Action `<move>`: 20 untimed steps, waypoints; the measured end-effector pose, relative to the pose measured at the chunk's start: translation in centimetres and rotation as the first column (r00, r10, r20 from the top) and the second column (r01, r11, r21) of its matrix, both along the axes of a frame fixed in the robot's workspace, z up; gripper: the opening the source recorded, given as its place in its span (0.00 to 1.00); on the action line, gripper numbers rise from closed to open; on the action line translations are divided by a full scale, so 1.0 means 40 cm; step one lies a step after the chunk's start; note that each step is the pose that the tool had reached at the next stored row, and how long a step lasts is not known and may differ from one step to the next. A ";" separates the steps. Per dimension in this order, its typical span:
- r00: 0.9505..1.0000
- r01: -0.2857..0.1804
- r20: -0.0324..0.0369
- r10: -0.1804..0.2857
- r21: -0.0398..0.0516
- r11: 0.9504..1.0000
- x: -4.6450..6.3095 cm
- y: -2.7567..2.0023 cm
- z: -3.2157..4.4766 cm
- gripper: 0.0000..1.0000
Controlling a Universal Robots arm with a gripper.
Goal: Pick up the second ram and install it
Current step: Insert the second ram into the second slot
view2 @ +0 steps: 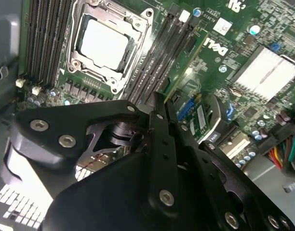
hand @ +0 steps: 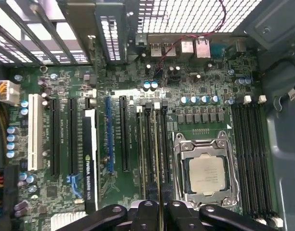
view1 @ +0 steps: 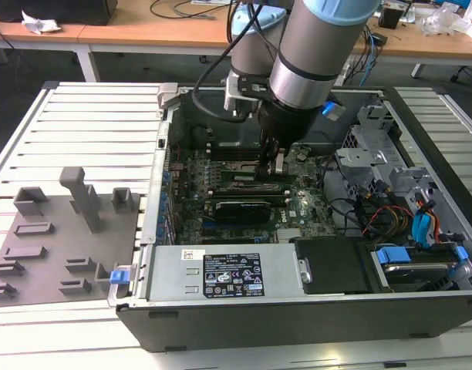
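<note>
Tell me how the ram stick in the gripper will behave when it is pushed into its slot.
The second ram is a thin flat board held on edge by the gripper, so it is probably stiff lengthwise but may bend or tilt sideways. It looks light. Its small chips suggest that it is fragile.

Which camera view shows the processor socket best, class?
The first wrist view: the processor socket lies whole and unobstructed there. The second wrist view shows it slanted, near the frame's edge. In the exterior view the arm covers that area.
</note>
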State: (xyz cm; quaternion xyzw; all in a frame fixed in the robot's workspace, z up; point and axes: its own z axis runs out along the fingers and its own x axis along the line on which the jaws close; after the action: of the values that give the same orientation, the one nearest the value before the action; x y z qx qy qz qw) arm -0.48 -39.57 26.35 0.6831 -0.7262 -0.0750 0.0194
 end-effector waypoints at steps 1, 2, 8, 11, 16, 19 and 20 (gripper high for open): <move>1.000 0.000 0.000 0.000 -0.002 1.000 -0.006 0.003 -0.011 0.14; 1.000 0.000 0.000 0.000 -0.006 1.000 -0.010 0.007 -0.017 0.14; 1.000 -0.001 0.000 0.001 -0.011 1.000 -0.015 0.022 -0.050 0.14; 1.000 -0.006 0.000 0.006 -0.011 1.000 -0.020 0.025 -0.057 0.14; 1.000 -0.006 0.000 0.006 -0.011 1.000 -0.021 0.025 -0.075 0.14; 1.000 -0.006 0.000 0.006 -0.010 1.000 -0.021 0.025 -0.084 0.14; 1.000 -0.006 0.000 0.006 -0.011 1.000 -0.021 0.025 -0.086 0.14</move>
State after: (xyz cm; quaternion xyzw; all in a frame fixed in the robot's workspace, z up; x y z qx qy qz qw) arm -1.31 -38.55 22.90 0.6852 -0.7245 -0.0711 0.0232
